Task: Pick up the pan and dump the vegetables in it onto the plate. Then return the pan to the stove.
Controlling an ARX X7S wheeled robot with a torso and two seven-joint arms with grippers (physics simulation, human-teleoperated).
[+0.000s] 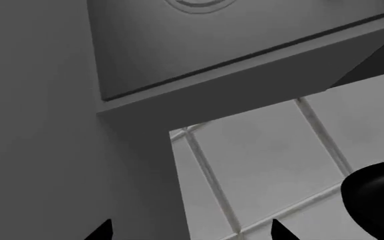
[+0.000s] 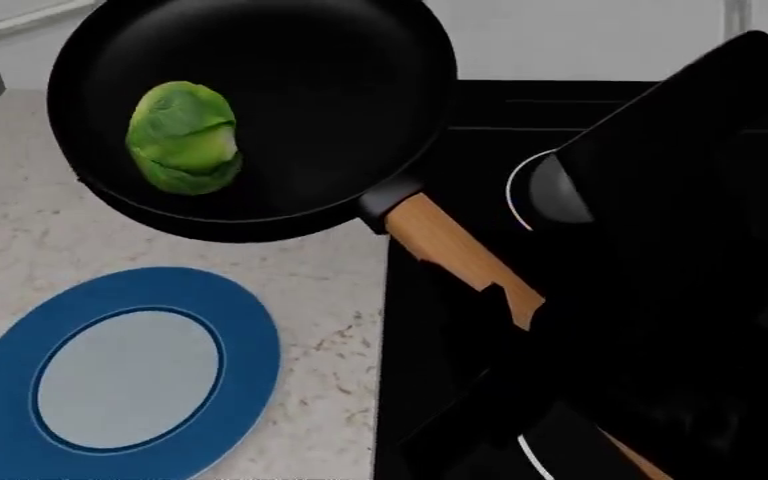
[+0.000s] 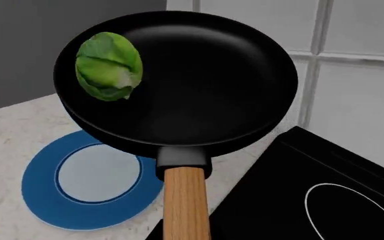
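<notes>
Above the plate [image 2: 124,375], lifted pan [image 2: 304,110], sprout [image 2: 184,137] inside

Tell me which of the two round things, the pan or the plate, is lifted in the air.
The black pan, with the sprout inside, is held up by its wooden handle. The blue-rimmed plate lies flat on the counter.
</notes>
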